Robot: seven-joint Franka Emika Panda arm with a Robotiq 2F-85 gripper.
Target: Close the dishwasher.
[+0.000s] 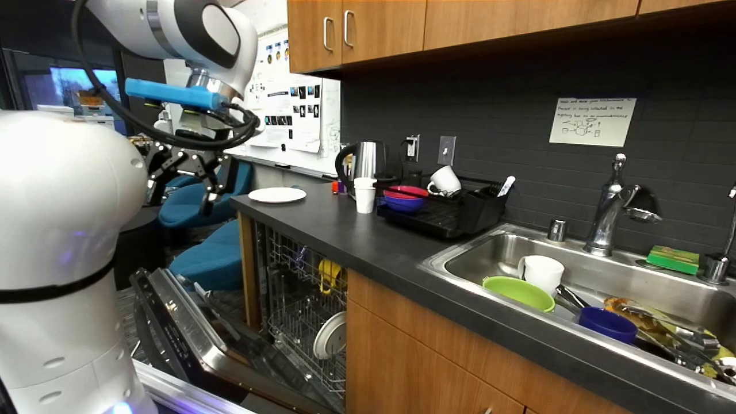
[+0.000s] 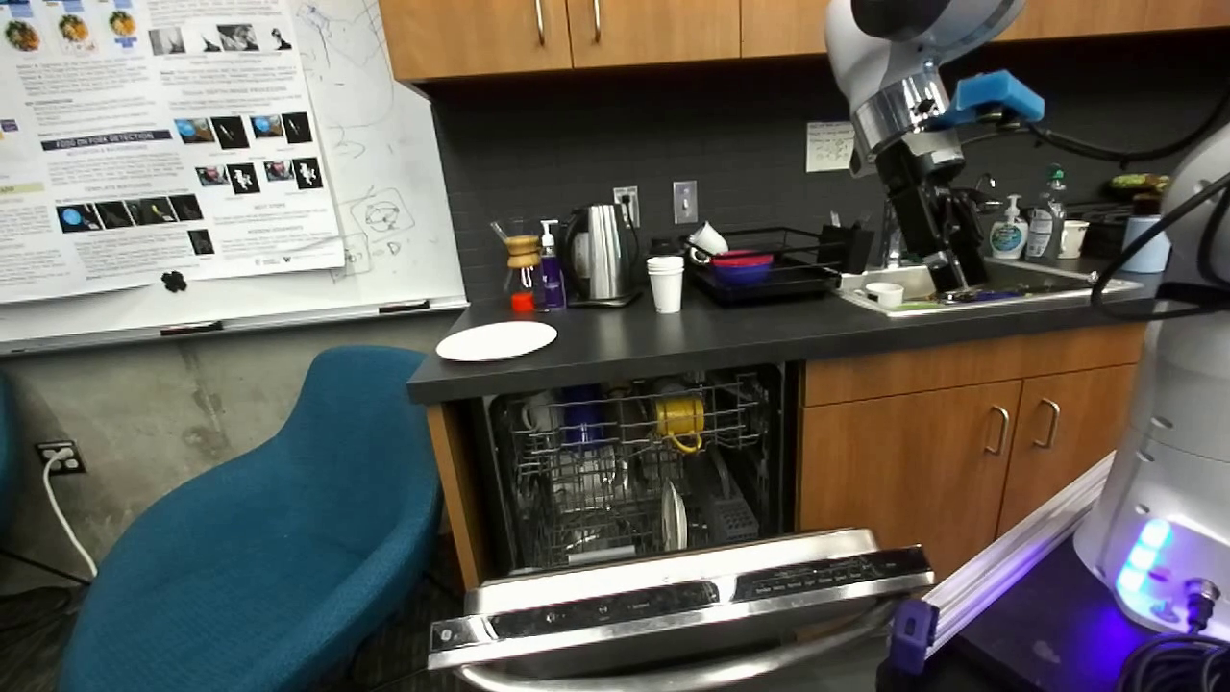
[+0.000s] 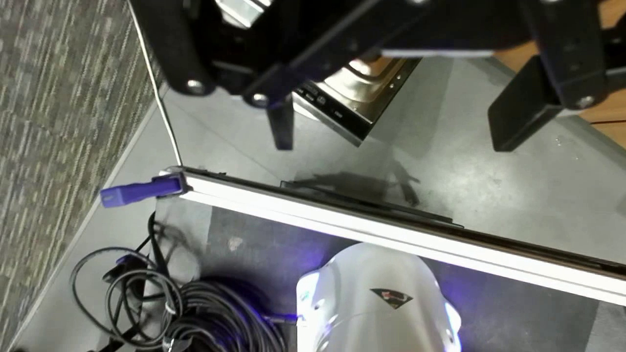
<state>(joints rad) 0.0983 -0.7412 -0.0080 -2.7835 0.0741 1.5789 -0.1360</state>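
Dishwasher door (image 2: 682, 610) is leaning nearest me, partway down, neither flat nor upright, handle (image 2: 711, 676) facing out. Dishwasher (image 2: 774, 471) itself is sitting under the end of the bench (image 2: 692, 332). Lower rack (image 1: 299, 339) is showing in the opening; can't tell if it's seated all the way. If it's sticking out, I'd be expecting the door to jam on it. Rack plate (image 2: 675, 516) is standing on edge, yellow mug (image 2: 679, 418) is sitting higher up; a hard slam could be shaking either loose.

Gripper (image 3: 393, 142) is hanging high, well apart from the door, fingers (image 3: 280, 124) spread wide, holding nothing. No contact, so nothing is pushing the door right now; looks like the job is sitting at the start, next call being a drop to the outer face and a push up and in.

Main worry: aluminium rail (image 3: 313, 216) is running between robot base (image 3: 371, 278) and door, purple clamp (image 3: 142, 191) on its end. Coming in low, the arm (image 1: 190, 29) could be clipping it. Door edge is looking like slick metal; pushing off-centre could be sliding the fingers off and letting the door fall back. Loose plate (image 2: 497, 341) is lying on the bench right above; a wide swing could be sweeping it off.
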